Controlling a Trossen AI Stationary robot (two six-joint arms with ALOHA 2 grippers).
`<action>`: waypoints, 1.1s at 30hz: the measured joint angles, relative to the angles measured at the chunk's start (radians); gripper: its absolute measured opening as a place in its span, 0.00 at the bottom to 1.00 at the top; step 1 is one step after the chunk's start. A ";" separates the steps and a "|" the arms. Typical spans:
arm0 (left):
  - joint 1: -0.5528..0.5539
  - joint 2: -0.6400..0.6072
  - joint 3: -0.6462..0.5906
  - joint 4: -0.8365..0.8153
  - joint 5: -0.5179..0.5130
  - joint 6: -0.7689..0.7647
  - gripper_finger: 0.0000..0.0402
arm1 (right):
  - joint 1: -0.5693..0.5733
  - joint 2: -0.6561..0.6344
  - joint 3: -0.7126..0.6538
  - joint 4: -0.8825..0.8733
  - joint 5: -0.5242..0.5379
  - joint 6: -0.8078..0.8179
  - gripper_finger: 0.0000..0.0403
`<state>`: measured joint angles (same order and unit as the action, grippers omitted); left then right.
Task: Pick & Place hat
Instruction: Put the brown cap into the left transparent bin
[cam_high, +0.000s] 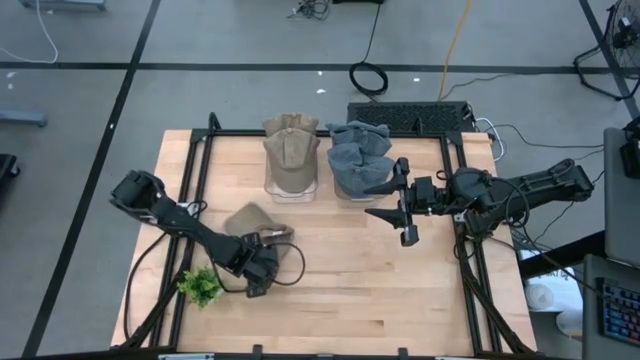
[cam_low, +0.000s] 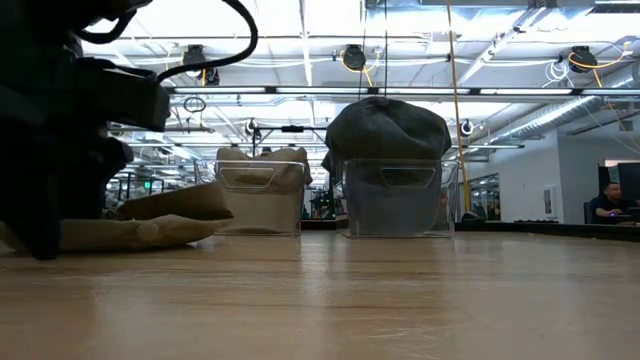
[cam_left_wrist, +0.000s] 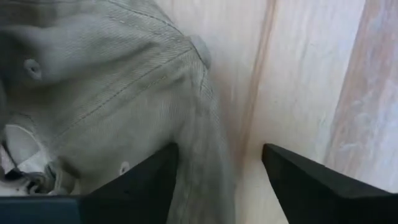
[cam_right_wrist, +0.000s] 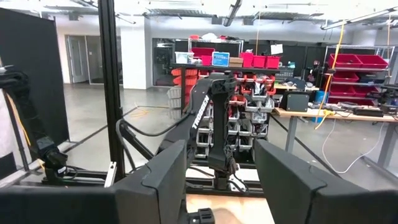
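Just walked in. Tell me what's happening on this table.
The left pincer is down on a tan hat lying flat on the wooden table, its open fingers straddling the hat's edge without having closed on it. The right pincer hangs open near the grey hats, holding nothing. Tan hats and grey hats sit stacked in two clear bins at the back. A small green plant lies near the left arm.

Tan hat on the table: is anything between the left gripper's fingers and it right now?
Nothing visible stands in the way. The left gripper is down at the loose tan hat, and the left wrist view shows its open fingers straddling the hat's edge, with only bare table beside it. The small green plant sits off to the side.
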<state>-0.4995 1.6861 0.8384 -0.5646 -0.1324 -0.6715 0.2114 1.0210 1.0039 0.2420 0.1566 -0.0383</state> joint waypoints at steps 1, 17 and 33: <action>0.001 0.014 0.007 -0.005 0.002 0.000 0.62 | 0.000 0.000 0.000 0.000 0.000 0.000 0.45; 0.016 -0.098 0.008 0.024 0.030 -0.011 0.02 | 0.000 0.000 0.000 0.021 0.007 0.000 0.45; 0.105 -0.293 0.357 -0.221 0.087 0.213 0.00 | 0.000 0.000 0.000 0.038 0.027 0.003 0.45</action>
<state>-0.3946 1.3935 1.1953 -0.7858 -0.0449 -0.4589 0.2112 1.0210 1.0039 0.2798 0.1832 -0.0357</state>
